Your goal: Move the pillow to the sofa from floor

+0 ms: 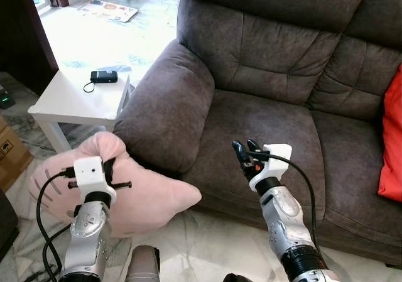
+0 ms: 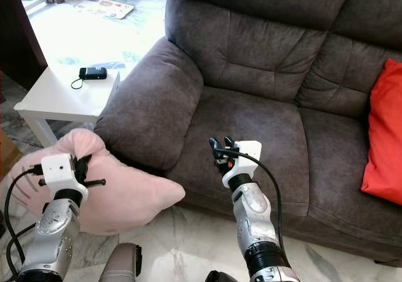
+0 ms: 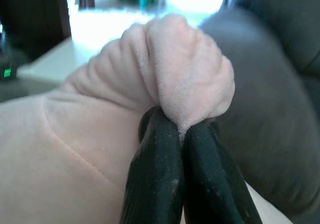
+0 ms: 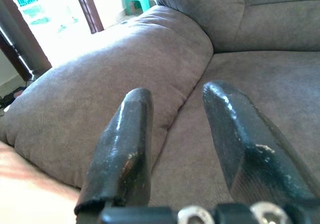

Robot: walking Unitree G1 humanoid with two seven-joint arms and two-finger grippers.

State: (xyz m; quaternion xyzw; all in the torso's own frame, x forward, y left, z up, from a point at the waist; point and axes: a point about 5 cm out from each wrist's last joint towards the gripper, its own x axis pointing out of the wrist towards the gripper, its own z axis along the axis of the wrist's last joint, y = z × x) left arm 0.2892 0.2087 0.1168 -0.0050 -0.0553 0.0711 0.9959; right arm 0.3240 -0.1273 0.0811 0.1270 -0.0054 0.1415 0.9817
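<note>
Left eye view: the pink pillow [image 1: 141, 191] hangs off the floor beside the sofa [image 1: 264, 125] armrest, its bunched corner pinched by the left gripper [image 1: 108, 169]; the right gripper [image 1: 245, 149] hovers before the seat cushion, fingers apart, holding nothing; a white side table [image 1: 69, 100] carries a small black device [image 1: 103, 76]; left wrist view: two black fingers [image 3: 155, 174] pressed together on the pillow's corner; right wrist view: spread fingers [image 4: 125, 144] facing the armrest

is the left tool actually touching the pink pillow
Touching. The left wrist view shows the left tool shut on a bunched fold of the pink pillow, plush pinched between its fingers.
</note>
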